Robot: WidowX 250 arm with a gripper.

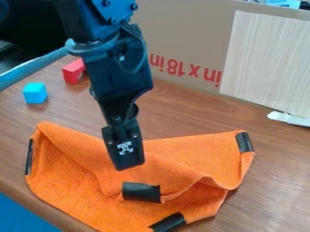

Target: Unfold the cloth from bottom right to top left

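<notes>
The orange cloth [79,181] lies rumpled and partly folded over itself on the wooden table. Black tape marks its corners: one at the left edge, one at the right, one near the bottom, and one on a folded-over flap at the middle. My black gripper [129,168] hangs down over the middle of the cloth, its tip just above the taped flap in the view. Whether it touches the fabric I cannot tell, and the gripper hides the part of the cloth behind it.
A blue cube [35,93] and a red block [73,71] sit on the table [266,181] at the upper left. A cardboard panel [187,27] and a light wood-grain board [266,59] stand along the back. Something blue [21,217] shows at the lower left corner.
</notes>
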